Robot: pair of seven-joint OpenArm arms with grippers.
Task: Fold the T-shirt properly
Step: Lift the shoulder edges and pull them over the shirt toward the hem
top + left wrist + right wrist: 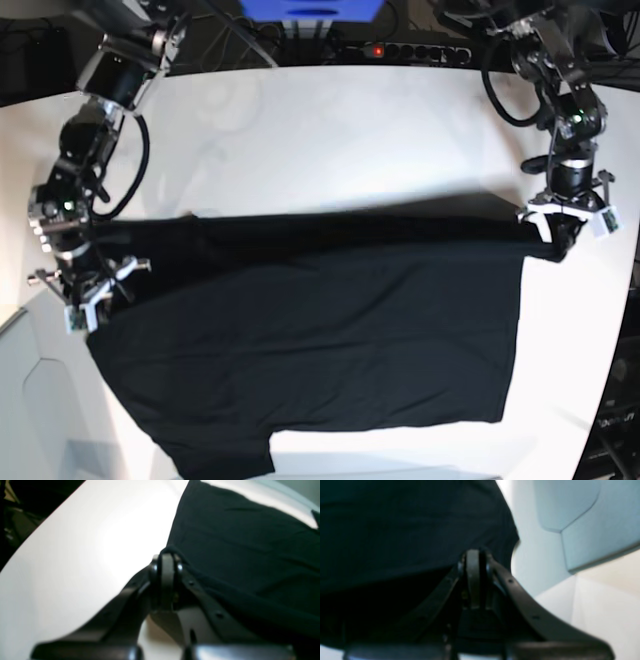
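Base view, left to right. At the left I have the right arm's fingers [88, 283] clamped shut on one end of the T-shirt's [320, 340] upper edge; its wrist view shows the closed tips pinching dark cloth that hangs over them. The T-shirt itself lies spread across the middle of the white counter [330, 140], its upper edge drawn into a nearly straight line between my two grips, one sleeve trailing toward the near edge. At the right, the left arm's fingers [560, 232] are likewise closed on the opposite end of that edge, a fold of fabric bunched at the tips. I judge that holding both ends keeps the edge taut, so the cloth can be carried over evenly for a fold.
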